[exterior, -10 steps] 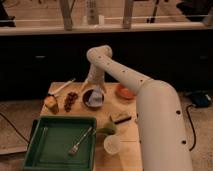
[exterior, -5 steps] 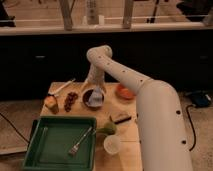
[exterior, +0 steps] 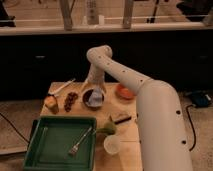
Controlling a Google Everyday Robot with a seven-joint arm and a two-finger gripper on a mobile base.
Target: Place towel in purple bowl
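Gripper (exterior: 93,86) position, single camera view: my claw hangs at the far end of my white arm (exterior: 150,100), directly over the purple bowl (exterior: 93,97) near the back middle of the wooden table (exterior: 125,135). Its fingers stand spread wide and hold nothing.

Towel (exterior: 92,99): the pale bluish-grey cloth lies inside the purple bowl, bunched toward the bowl's right side, with the dark inside showing to its left. Whether my fingertips touch the cloth or the rim, I cannot tell; the wrist hides that spot.

Other items on the table, noted in order from left to right. A yellowish block-shaped item (exterior: 51,102) sits at the left edge. Just beside it lies a cluster of dark reddish-brown pieces (exterior: 71,100), which stands just left of the purple bowl. A long pale utensil (exterior: 63,88) lies at an angle at the back left corner. An orange bowl (exterior: 125,92) sits to the right of the purple bowl, partly behind my arm.

Front of table: a green tray (exterior: 45,150) occupies the near left, with a fork (exterior: 80,142) lying aslant in it. A green pear-like item (exterior: 107,128) rests just beside the tray's right rim, a white cup (exterior: 112,144) stands in front of it, and a small dark-and-tan item (exterior: 121,118) lies behind.
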